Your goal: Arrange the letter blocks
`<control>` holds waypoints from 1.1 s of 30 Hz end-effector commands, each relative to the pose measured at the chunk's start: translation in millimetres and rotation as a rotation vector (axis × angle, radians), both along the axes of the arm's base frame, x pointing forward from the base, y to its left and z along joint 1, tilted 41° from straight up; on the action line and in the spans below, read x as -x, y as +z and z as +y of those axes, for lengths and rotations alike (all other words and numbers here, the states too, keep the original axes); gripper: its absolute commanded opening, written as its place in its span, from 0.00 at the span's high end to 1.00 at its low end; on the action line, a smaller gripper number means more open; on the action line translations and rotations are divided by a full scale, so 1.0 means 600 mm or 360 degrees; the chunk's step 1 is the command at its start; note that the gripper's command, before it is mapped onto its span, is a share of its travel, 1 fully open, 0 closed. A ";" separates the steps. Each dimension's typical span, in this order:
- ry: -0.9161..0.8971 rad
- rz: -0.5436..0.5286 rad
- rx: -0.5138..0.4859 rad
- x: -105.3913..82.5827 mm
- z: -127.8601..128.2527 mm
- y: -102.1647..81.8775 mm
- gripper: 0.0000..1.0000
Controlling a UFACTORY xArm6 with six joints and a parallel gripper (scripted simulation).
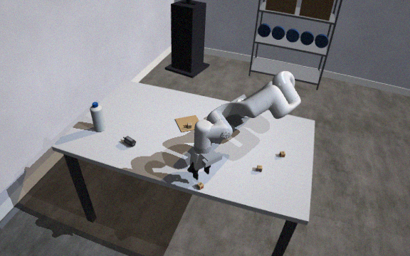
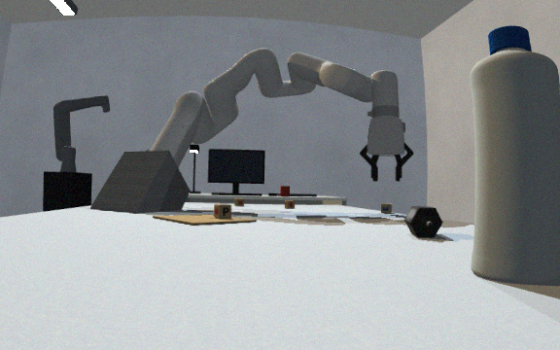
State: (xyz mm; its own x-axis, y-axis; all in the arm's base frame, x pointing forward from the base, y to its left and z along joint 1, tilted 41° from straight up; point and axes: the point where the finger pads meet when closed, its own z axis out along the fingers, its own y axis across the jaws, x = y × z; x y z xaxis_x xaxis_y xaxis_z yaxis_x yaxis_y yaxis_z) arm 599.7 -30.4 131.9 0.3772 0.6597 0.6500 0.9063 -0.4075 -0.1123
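A tan mat (image 1: 182, 124) (image 2: 188, 219) lies near the middle of the white table (image 1: 148, 107). One small wooden block (image 1: 188, 125) (image 2: 223, 211) sits on it, with a "P" on the side that faces the exterior view. A second block (image 1: 200, 185) (image 2: 386, 208) lies by the table's front edge. Two more blocks (image 1: 259, 168) (image 1: 282, 153) lie far from the mat on the right side. My gripper (image 1: 201, 174) (image 2: 387, 177) points down, partly open and empty. It hangs well above the table, close to the front-edge block.
A white bottle with a blue cap (image 1: 97, 117) (image 2: 515, 156) stands at the table's left end. A small black object (image 1: 129, 141) (image 2: 423, 222) lies near it. The arm's base stands behind the mat. A shelf rack (image 1: 294, 39) and a black cabinet (image 1: 188, 35) stand beyond the table.
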 end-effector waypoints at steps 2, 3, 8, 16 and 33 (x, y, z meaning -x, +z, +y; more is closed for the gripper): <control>-0.0003 -0.0007 0.0002 -0.002 -0.002 0.003 0.36; -0.0003 -0.0007 0.0002 -0.002 -0.002 0.003 0.36; -0.0003 -0.0007 0.0002 -0.002 -0.001 0.002 0.36; -0.0003 -0.0007 0.0002 -0.003 0.002 -0.002 0.36; -0.0003 -0.0007 0.0002 -0.010 0.022 -0.026 0.36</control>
